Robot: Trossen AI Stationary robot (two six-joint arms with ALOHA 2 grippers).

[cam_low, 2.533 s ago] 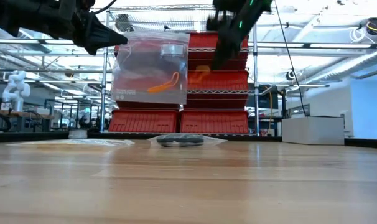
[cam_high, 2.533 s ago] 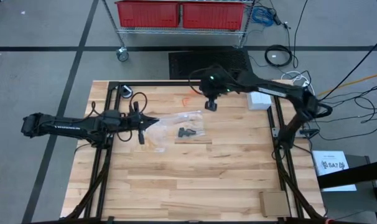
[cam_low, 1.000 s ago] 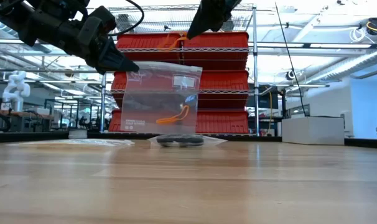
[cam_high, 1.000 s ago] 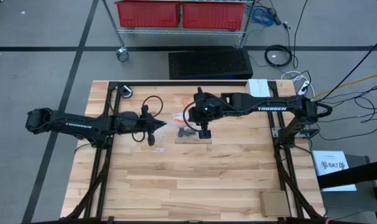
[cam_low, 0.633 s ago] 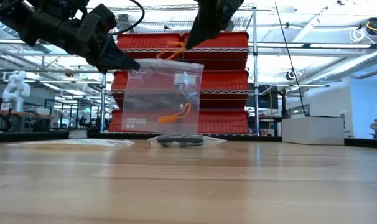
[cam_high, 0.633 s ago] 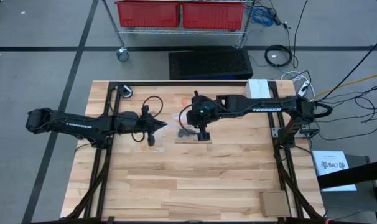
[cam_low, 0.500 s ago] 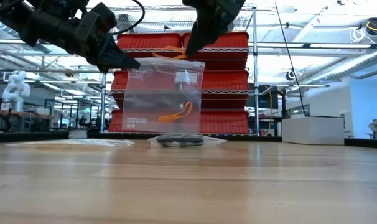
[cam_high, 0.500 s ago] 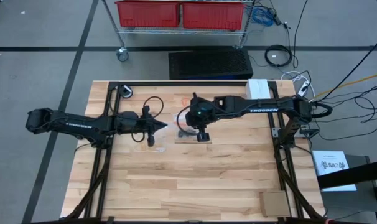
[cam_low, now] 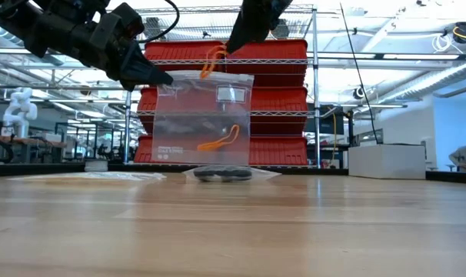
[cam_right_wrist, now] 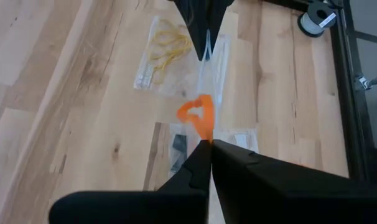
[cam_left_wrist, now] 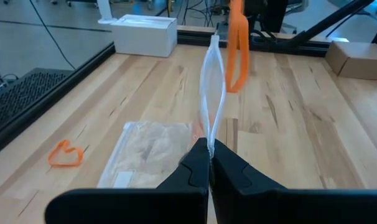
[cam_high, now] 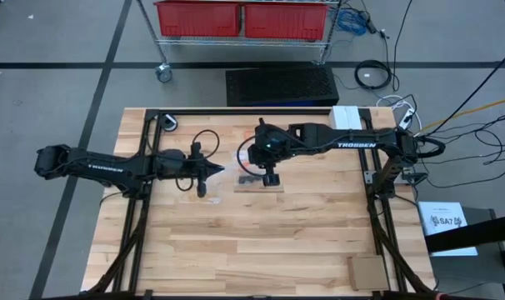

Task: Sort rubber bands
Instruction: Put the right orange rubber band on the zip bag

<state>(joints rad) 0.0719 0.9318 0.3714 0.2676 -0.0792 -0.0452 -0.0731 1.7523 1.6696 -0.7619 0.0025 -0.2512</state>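
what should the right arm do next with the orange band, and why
Probably lower it into the bag. The right end effector is shut on the orange band, which hangs at the bag's top edge. The left end effector holds the bag upright by a corner, one orange band already inside.

Three orange rubber bands [cam_low: 218,141] showed: one inside the hanging bag [cam_low: 187,108], one just above it, and one loose on the table [cam_high: 236,242]. One black cluster [cam_low: 221,175] and one pale yellow cluster [cam_right_wrist: 167,46] lay bagged. Clear plastic bags [cam_right_wrist: 152,68] numbered three. Two red bins [cam_high: 240,18] stood at twelve o'clock, and one white box [cam_high: 346,118] at two o'clock.
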